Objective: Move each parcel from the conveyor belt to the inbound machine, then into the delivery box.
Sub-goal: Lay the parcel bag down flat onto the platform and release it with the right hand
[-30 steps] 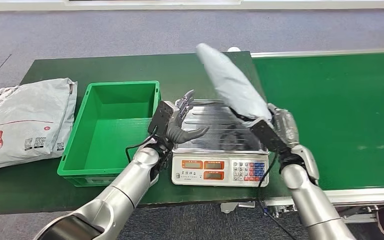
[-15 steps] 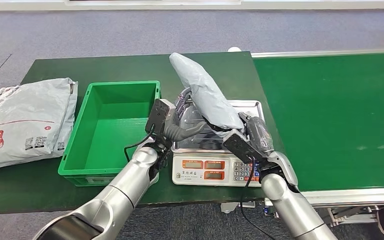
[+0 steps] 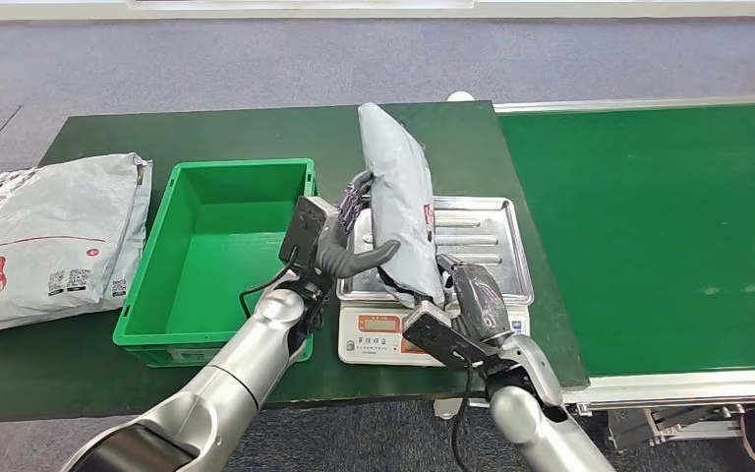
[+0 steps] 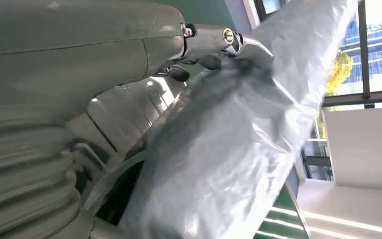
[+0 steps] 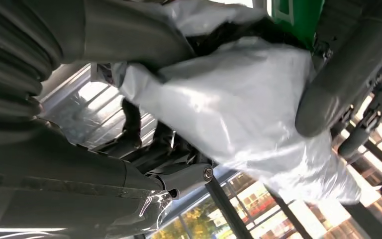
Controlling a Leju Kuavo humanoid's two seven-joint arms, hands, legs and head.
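A long grey plastic parcel (image 3: pixel 400 197) stands tilted over the left part of the scale's steel tray (image 3: pixel 487 236). My right hand (image 3: pixel 467 307) grips its lower end near the scale's front edge. My left hand (image 3: pixel 342 239) is beside the tray with fingers spread; the parcel leans into it, the thumb lying across the parcel's front. In the left wrist view the parcel (image 4: pixel 238 149) lies against the fingers (image 4: pixel 219 42). From the right wrist the parcel (image 5: pixel 238 109) is clamped under my thumb (image 5: pixel 129 35), with the left hand's thumb (image 5: pixel 328 89) touching its far side.
An empty green box (image 3: pixel 241 165) sits just left of the scale. A large grey-white printed bag (image 3: pixel 49 236) lies at the table's left end. The green conveyor belt (image 3: pixel 668 226) runs along the right. The scale's display and keypad (image 3: pixel 378 324) face me.
My right hand carried the parcel left and toward me, from above the tray's right side to its left side. The parcel now leans into my left hand, which kept its place.
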